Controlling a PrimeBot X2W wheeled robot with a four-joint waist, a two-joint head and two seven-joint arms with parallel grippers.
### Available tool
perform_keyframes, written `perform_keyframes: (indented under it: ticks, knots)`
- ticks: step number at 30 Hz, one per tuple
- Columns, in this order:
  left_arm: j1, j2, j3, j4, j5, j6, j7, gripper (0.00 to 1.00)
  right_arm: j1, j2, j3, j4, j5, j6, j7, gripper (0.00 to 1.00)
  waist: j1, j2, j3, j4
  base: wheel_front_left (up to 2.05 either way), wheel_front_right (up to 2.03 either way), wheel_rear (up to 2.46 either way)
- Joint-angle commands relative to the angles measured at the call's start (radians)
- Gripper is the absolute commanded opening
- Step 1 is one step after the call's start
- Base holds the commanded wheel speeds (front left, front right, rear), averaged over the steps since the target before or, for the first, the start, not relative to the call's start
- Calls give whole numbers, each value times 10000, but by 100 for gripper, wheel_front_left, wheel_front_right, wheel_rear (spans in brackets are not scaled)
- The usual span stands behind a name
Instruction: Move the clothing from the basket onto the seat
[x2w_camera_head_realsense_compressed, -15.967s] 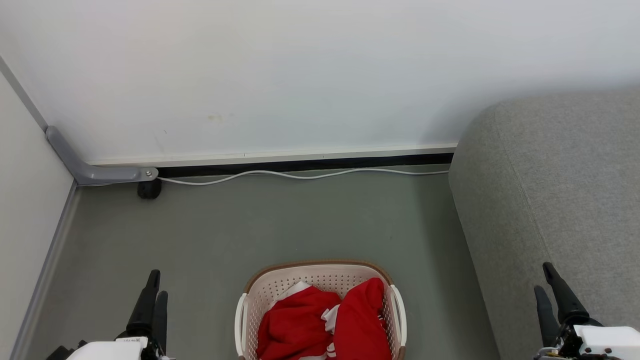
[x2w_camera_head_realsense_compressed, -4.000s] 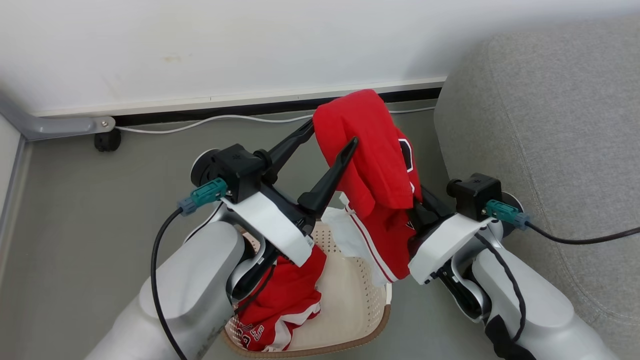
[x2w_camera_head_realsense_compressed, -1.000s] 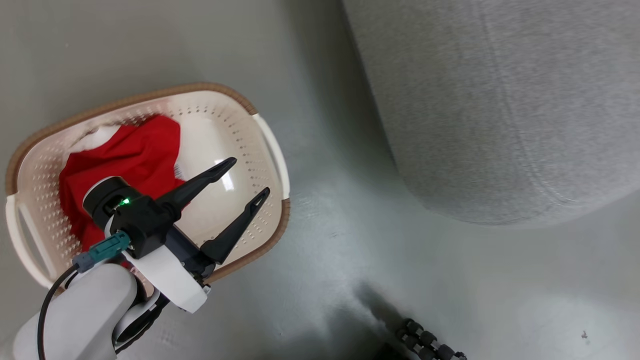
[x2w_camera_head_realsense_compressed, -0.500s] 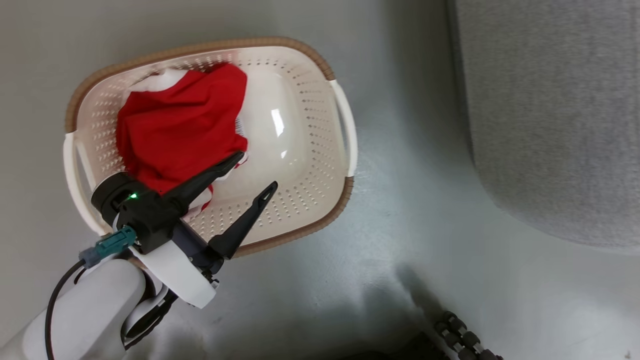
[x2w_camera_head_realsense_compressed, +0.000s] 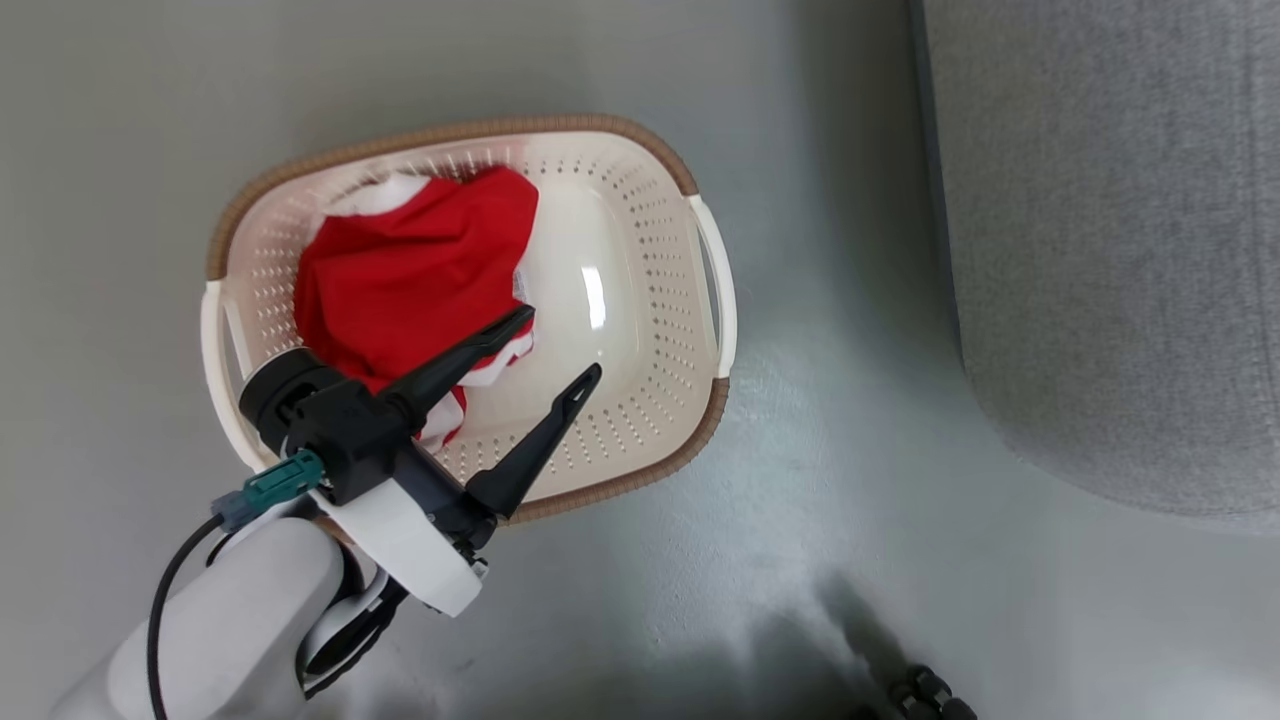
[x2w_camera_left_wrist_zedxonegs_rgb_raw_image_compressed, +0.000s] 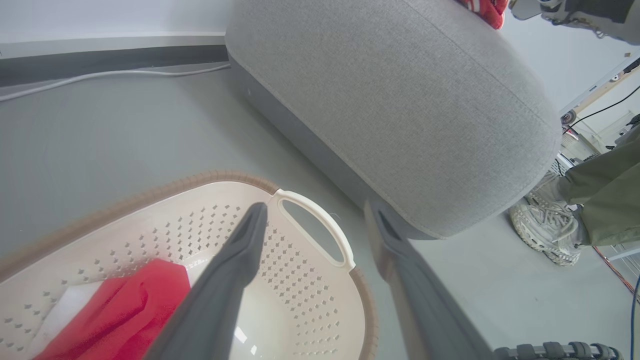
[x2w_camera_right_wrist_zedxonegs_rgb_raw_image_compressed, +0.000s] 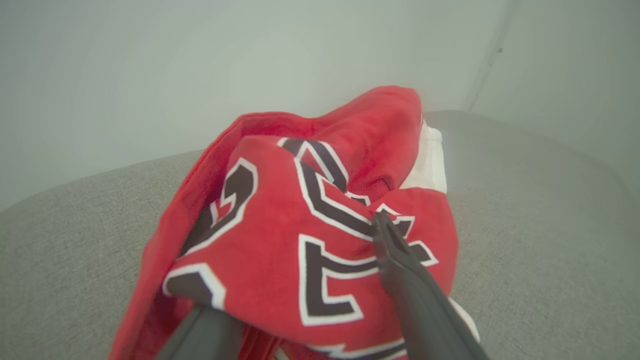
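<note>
One red garment (x2w_camera_right_wrist_zedxonegs_rgb_raw_image_compressed: 280, 260) with dark, white-edged lettering lies heaped on the grey seat (x2w_camera_right_wrist_zedxonegs_rgb_raw_image_compressed: 525, 240). It drapes over one finger of the right claw (x2w_camera_right_wrist_zedxonegs_rgb_raw_image_compressed: 305, 235), whose fingers stand spread apart, released. The other red garment (x2w_camera_head_realsense_compressed: 410, 280) sits bunched in the basket (x2w_camera_head_realsense_compressed: 655, 300), against its far wall, toward the robot's left end. The left claw (x2w_camera_head_realsense_compressed: 560, 343) hangs released above the basket's near side, gripping nothing

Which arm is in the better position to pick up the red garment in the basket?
Left. The open left gripper hovers over the basket, at the edge of the red garment. The right gripper is at the sofa, open at the other garment.
</note>
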Motion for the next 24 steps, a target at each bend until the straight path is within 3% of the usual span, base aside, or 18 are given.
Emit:
perform_keyframes:
  ticks: [1, 4, 10, 24]
  knots:
    - [108, 140, 288, -139, -95, -10, -59, 100, 239, -362, 175, -100, 109, 12, -113, 100, 0, 0, -342, 83, 0, 0, 0]
    - [145, -159, 266, 36, -116, -10, -59, 100, 551, -936, 747, 615, 550, 12, -311, 100, 0, 0, -873, 183, 0, 0, 0]
    - [407, -731, 241, 514, -212, -10, -59, 100, 1874, -1242, 1938, 775, 1552, 12, -477, 100, 0, 0, -2008, 390, 0, 0, 0]
    - [1659, -1663, 1895, 1545, 19, -10, -59, 100, 4894, -639, 4446, -911, 3451, 12, -485, 100, 0, 0, -4293, 1025, 0, 0, 0]
